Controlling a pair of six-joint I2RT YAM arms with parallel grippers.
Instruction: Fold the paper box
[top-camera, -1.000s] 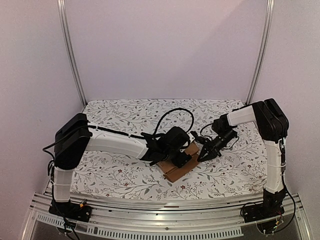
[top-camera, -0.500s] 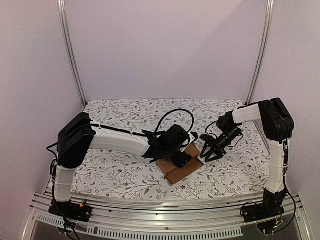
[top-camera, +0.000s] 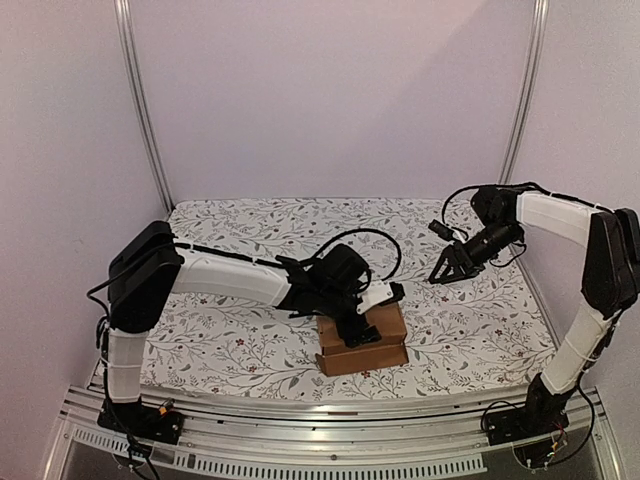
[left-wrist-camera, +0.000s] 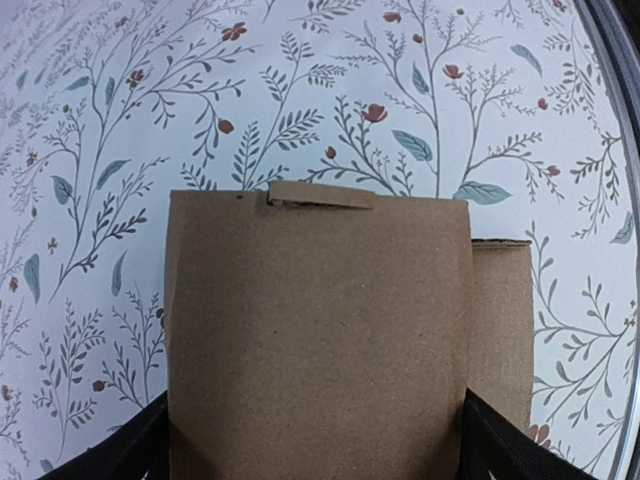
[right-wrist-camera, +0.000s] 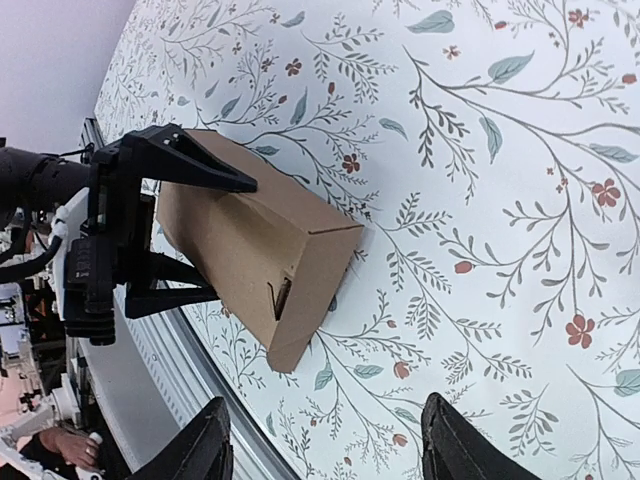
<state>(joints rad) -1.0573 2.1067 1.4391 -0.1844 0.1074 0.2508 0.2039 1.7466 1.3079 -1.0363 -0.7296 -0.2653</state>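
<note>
Paper box (top-camera: 364, 340), folded into an oblong, lying on the floral tablecloth (top-camera: 240, 350) near the table's 6 o'clock edge, just right of centre. A small tab (left-wrist-camera: 320, 194) stands proud at its far edge. A lower cardboard layer (left-wrist-camera: 500, 320) juts out at 6 o'clock. Left gripper (left-wrist-camera: 315, 458) straddles the box, jaws wide and pressed on its long sides. Right gripper (top-camera: 446, 278), at 2 o'clock and well apart from the box, has its fingers spread with nothing between them
</note>
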